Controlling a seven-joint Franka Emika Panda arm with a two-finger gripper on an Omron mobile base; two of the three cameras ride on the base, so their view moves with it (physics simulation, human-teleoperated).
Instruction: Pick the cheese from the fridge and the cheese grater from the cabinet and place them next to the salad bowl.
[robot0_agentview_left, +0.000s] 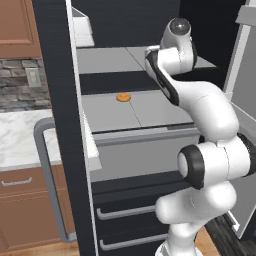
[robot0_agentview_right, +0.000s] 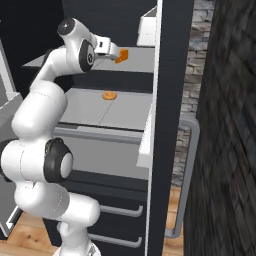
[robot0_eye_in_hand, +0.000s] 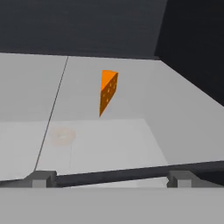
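The small orange holed cheese wedge (robot0_eye_in_hand: 107, 91) sits ungrasped on the fridge's far upper grey shelf (robot0_eye_in_hand: 183, 118). The gripper (robot0_agentview_right: 111, 50) is near it; finger spread unclear. Everything remains to do.

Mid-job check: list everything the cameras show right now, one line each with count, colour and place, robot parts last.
cheese: 1, orange wedge with lighter holes, on the upper fridge shelf ahead of the gripper
flat round disc: 1, orange, on the lower light grey shelf
fridge: 1, black body, doors open, light grey shelves, grey drawers below
bar handles: 2, grey, curved, one on each fridge door edge
counter: 1, white marble, left of the fridge
drawer unit: 1, brown with silver handle, under the counter
arm: 1, white with dark joints, reaching into the fridge
gripper: 1, beside the cheese, state unclear
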